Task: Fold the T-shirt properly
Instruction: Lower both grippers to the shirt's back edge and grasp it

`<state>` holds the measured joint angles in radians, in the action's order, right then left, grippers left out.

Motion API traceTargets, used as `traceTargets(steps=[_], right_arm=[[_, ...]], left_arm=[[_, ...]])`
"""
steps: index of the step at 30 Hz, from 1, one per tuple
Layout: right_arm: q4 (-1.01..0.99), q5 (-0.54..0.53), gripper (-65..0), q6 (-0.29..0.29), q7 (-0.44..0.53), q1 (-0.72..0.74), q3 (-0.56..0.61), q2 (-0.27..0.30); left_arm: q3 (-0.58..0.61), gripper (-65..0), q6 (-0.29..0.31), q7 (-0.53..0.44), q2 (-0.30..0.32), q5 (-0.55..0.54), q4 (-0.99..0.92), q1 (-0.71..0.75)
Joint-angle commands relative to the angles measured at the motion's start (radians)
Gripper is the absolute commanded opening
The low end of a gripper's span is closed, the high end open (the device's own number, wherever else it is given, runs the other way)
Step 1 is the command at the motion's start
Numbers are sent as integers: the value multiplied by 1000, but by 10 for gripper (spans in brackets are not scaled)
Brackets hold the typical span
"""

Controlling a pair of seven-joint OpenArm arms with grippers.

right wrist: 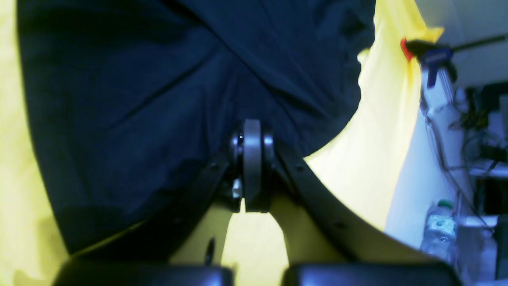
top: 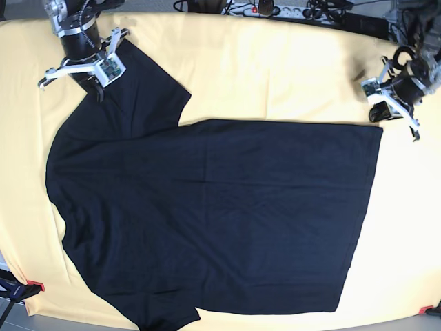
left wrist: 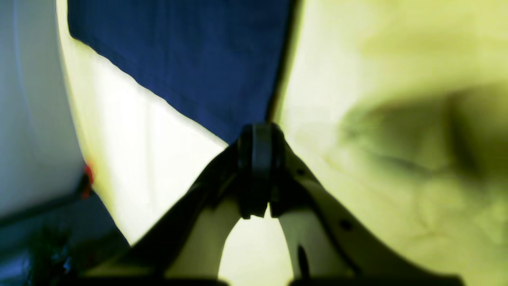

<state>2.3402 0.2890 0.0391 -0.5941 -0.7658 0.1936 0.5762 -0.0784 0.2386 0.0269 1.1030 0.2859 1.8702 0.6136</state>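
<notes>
The black T-shirt [top: 207, 214] lies spread flat on the yellow table cloth [top: 275, 69], collar end to the left and hem to the right. My right gripper [top: 96, 89] is at the far left sleeve. In the right wrist view its jaws [right wrist: 252, 131] are closed on nothing, above the shirt. My left gripper [top: 380, 114] is at the far right hem corner. In the left wrist view its jaws [left wrist: 260, 135] are closed where the corner of the shirt [left wrist: 198, 59] meets the tips.
Red clamps hold the table cloth at the near corners [top: 36, 285] [top: 426, 310]; one shows in the right wrist view [right wrist: 405, 47]. Cables and a power strip [top: 275, 10] lie along the far edge. A plastic bottle [right wrist: 440, 226] stands off the table.
</notes>
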Motion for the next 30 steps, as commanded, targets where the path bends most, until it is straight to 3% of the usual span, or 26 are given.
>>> traceTargets(steps=[1,2,4,6,7,13,19,23,30], right_arm=[[16,-6,-650,4,23,-5,-17,9],[16,-14,-650,0,23,-5,-24,8],[16,-28,-650,-8,23,-5,-25,8],[16,-28,-650,-21,27,-10,-24,8],[16,-28,-650,-21,26,-10,-24,8],[16,-28,-650,-21,26,-10,-24,8],[16,-28,-650,-21,34,-10,-24,8],[16,-28,-650,-21,34,-10,-24,8],[16,-28,-650,-21,34,-10,-24,6]], left_arm=[[-10,-650,21,-36,27,-15,-7,-32],[-9,-605,77,-61,31,-27,-21,-61],[-7,-441,160,-83,31,-44,-46,-113],[0,-293,188,-84,31,-64,-68,-156],[5,-274,193,-84,31,-67,-80,-176],[113,-275,199,-100,66,-63,-149,-297],[352,-275,190,-102,69,-50,-236,-500],[509,-275,153,-102,66,13,-283,-632],[712,-275,150,-106,58,13,-329,-806]])
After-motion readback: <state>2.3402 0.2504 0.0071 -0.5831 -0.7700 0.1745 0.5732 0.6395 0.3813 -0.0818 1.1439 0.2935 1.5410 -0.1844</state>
